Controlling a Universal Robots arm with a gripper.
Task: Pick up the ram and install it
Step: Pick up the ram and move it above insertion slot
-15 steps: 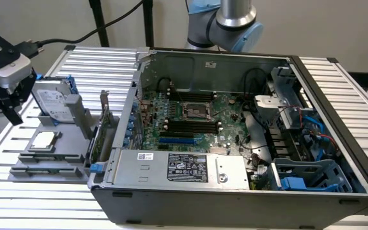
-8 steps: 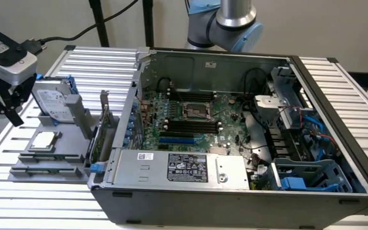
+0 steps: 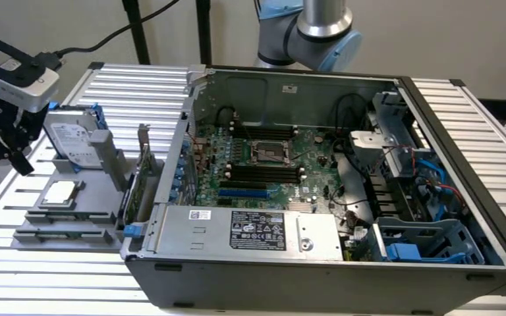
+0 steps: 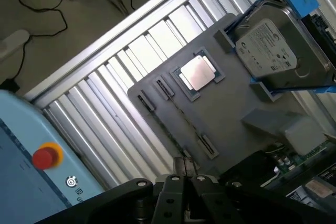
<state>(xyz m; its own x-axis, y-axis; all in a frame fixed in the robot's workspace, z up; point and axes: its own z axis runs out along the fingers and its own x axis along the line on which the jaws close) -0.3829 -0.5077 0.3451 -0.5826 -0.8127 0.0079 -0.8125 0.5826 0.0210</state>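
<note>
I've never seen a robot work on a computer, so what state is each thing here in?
Computer case: lying on its side, open.
Memory slots: look empty.
Hard drive: propped tilted in the grey tray.
Processor chip: flat in its tray recess.
Expansion card: upright between tray and case.
Robot arm: its end hangs over the tray.

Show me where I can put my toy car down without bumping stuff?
Bare slats in front of the grey tray are free, and more slats on the exterior view's right of the computer case. The tray is crowded with the hard drive and chip.
</note>
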